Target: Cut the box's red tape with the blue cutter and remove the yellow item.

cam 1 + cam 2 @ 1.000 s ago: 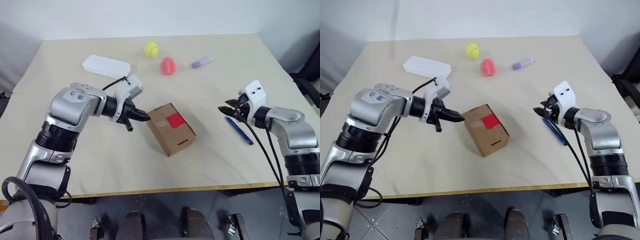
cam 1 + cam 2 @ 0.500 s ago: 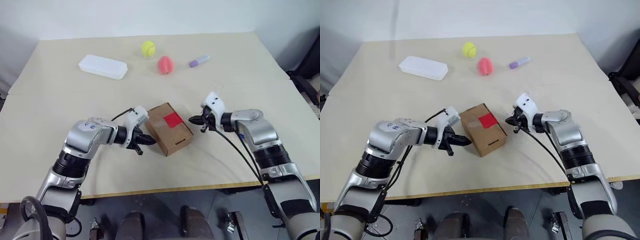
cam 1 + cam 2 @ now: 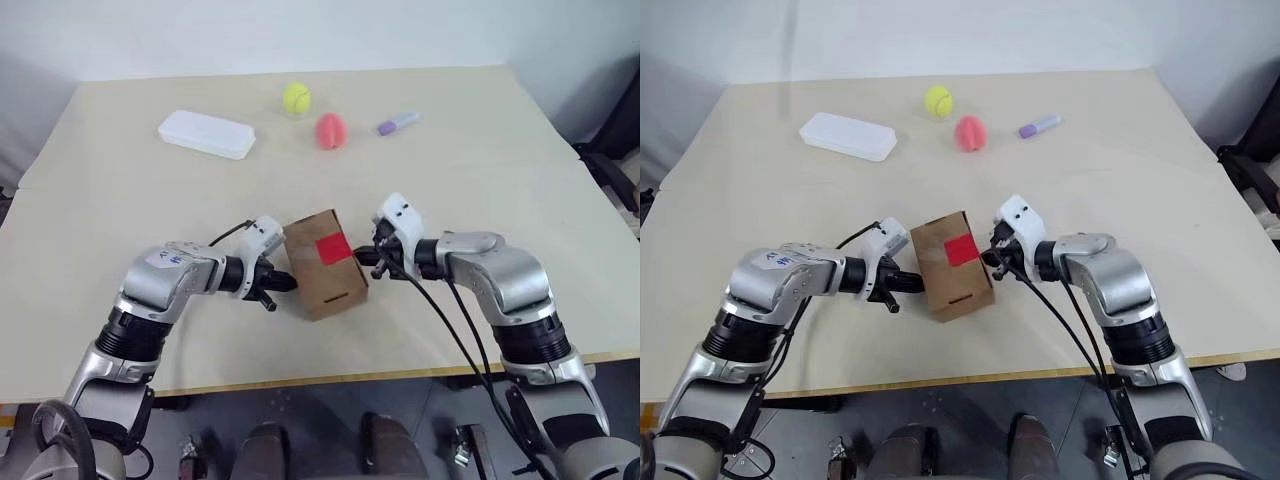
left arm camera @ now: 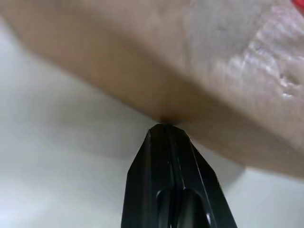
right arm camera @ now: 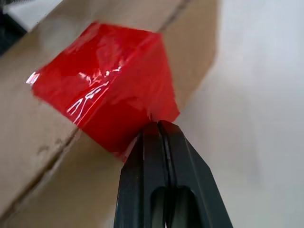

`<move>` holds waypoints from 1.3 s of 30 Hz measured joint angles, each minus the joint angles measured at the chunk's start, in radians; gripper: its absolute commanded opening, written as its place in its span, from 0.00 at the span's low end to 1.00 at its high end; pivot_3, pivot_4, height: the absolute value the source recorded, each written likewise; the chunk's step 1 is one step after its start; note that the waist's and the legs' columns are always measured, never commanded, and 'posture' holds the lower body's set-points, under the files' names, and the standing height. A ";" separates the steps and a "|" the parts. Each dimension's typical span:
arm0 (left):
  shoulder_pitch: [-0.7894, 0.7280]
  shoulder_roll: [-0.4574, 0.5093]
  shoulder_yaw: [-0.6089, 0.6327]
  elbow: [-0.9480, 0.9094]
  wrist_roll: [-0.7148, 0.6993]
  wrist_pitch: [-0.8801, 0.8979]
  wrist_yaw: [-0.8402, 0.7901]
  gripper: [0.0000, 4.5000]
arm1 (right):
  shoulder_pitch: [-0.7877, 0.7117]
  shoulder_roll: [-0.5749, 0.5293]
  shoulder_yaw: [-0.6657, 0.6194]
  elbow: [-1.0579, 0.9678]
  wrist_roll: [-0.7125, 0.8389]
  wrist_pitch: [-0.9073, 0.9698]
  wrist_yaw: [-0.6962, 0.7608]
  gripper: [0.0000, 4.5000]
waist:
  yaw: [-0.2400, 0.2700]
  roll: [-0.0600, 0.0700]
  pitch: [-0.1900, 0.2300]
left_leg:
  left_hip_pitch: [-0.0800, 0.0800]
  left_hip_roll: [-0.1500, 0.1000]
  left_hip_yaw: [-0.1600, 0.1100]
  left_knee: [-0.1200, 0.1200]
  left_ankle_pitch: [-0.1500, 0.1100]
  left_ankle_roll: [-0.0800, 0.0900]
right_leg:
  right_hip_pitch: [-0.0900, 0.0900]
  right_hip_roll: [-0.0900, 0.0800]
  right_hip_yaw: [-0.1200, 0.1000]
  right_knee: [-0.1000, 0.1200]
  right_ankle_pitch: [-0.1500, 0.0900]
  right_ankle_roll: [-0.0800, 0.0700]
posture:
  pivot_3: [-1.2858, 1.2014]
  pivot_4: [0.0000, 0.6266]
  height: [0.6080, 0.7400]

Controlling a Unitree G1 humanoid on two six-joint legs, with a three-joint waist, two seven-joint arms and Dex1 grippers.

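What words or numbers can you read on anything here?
None can be read.
Left arm: small blue marks on its grey shell, too blurred to read.
Box, red tape, white case, marker: no writing shows.

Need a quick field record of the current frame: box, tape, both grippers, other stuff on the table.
box: brown carton, near front of table, flaps shut
red tape: on the box's top, uncut
left gripper: shut, empty, tips at the box's left side
right gripper: shut, empty, tips at the tape's edge
far side: white case, tennis ball, pink ball, lavender marker
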 measured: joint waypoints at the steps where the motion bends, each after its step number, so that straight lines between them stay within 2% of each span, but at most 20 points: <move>1: 0.000 0.015 0.000 0.000 0.000 0.002 -0.005 0.00 | 0.023 0.008 0.009 -0.022 0.000 0.015 -0.016 0.00 | -0.002 0.000 0.000 | 0.000 0.000 0.000 0.000 0.000 0.000 | 0.000 0.000 0.000 0.001 0.000 0.000 | 0.52 0.24 1.00; 10: -0.048 0.069 0.002 0.011 0.000 -0.008 -0.035 0.00 | 0.034 0.011 0.077 -0.013 -0.003 0.014 -0.050 0.00 | 0.002 0.000 0.000 | 0.000 0.000 0.000 0.004 0.000 0.000 | 0.000 0.000 0.001 0.002 0.000 0.000 | 0.52 0.24 1.00; 15: -0.047 0.083 -0.020 0.011 -0.004 -0.011 -0.073 0.00 | -0.011 0.002 0.042 0.027 -0.001 -0.010 -0.069 0.00 | 0.001 0.000 0.000 | -0.002 0.000 0.000 0.004 0.000 0.000 | -0.001 0.000 0.001 0.003 0.000 0.000 | 0.52 0.24 1.00; 21: -0.061 0.121 -0.021 0.075 0.010 -0.049 -0.096 0.00 | -0.024 -0.062 0.019 0.027 0.000 -0.023 -0.076 0.00 | 0.001 0.000 0.000 | -0.003 0.000 0.000 0.005 0.000 0.000 | -0.002 0.000 0.000 0.003 0.000 0.000 | 0.52 0.24 1.00; 24: -0.084 0.138 -0.020 0.115 0.022 -0.077 -0.110 0.00 | -0.025 -0.097 0.002 0.011 0.001 -0.006 -0.079 0.14 | 0.003 0.000 0.000 | -0.004 0.000 0.000 0.006 0.000 0.000 | -0.002 0.000 0.000 0.003 0.000 0.000 | 0.52 0.24 1.00; 29: -0.157 0.125 0.014 0.165 -0.002 -0.095 -0.155 0.00 | -0.069 -0.110 -0.057 0.009 0.029 0.019 -0.092 0.52 | 0.003 -0.001 0.000 | -0.005 0.000 0.000 0.007 0.000 0.000 | -0.003 0.000 0.000 0.003 0.000 0.000 | 0.52 0.24 1.00; 35: -0.237 0.046 0.018 0.186 -0.022 -0.118 -0.184 0.00 | -0.142 -0.036 -0.083 0.039 0.057 0.021 -0.124 0.97 | 0.000 -0.001 0.000 | -0.004 0.000 0.000 0.007 0.000 0.000 | -0.003 0.000 0.000 0.005 0.000 0.000 | 0.52 0.24 1.00; 39: -0.242 0.034 -0.018 0.214 -0.010 -0.146 -0.204 0.00 | -0.146 0.001 -0.076 0.076 0.068 0.023 -0.134 0.99 | -0.002 -0.001 0.000 | -0.005 0.000 0.000 0.007 0.000 0.000 | -0.004 0.000 0.000 0.006 0.000 0.000 | 0.52 0.24 1.00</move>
